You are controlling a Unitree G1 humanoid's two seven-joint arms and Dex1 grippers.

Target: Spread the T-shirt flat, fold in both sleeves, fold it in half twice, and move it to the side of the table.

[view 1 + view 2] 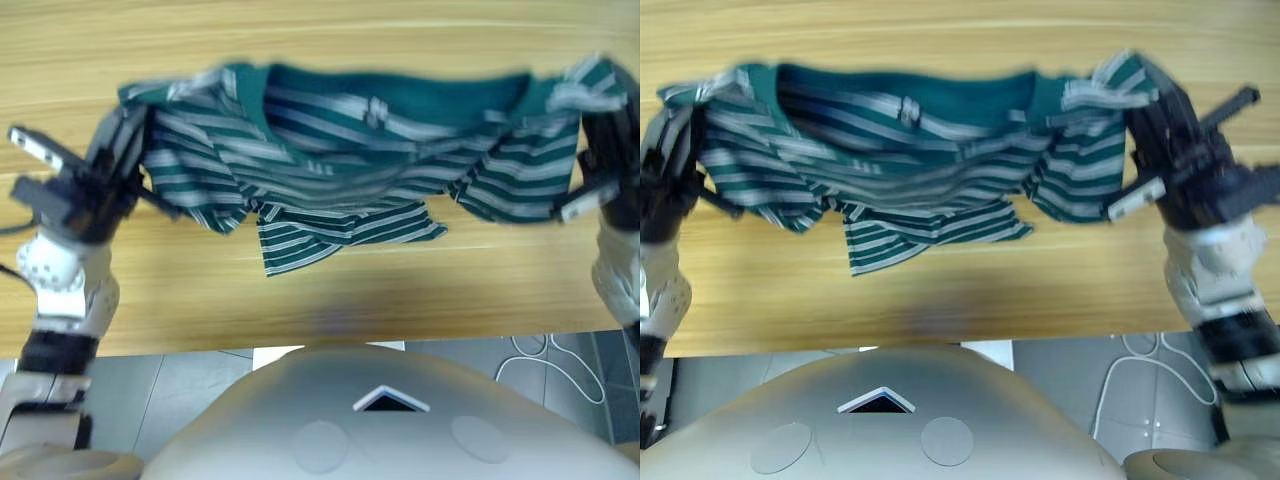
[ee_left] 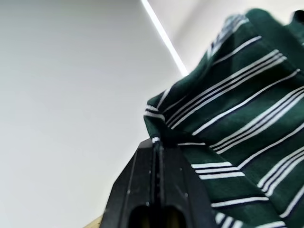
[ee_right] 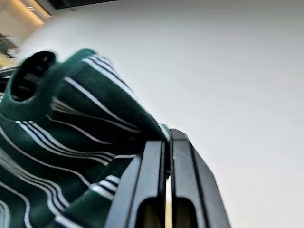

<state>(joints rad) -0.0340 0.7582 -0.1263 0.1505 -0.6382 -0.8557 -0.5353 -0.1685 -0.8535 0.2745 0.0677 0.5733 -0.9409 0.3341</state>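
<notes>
The green striped T-shirt [image 1: 350, 170] is held stretched over the wooden table [image 1: 300, 40]; one upper corner is clamped in the left gripper [image 2: 155, 142], the other in the right gripper [image 3: 167, 137].

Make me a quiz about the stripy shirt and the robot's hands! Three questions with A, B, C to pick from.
1. Where is the T-shirt?
A. On the floor
B. Stretched between the left gripper and the right gripper, over the table
C. In a basket

2. What colour are the stripes on the green T-shirt?
A. White
B. Red
C. Yellow

3. How is the right gripper?
A. Wide open
B. Holding a cup
C. Shut on the T-shirt

Answers:
1 B, since each gripper holds one top corner and the cloth hangs between them over the wood.
2 A, since thin white lines cross the green cloth.
3 C, since the right wrist view shows its fingers pressed together on the cloth.
</notes>
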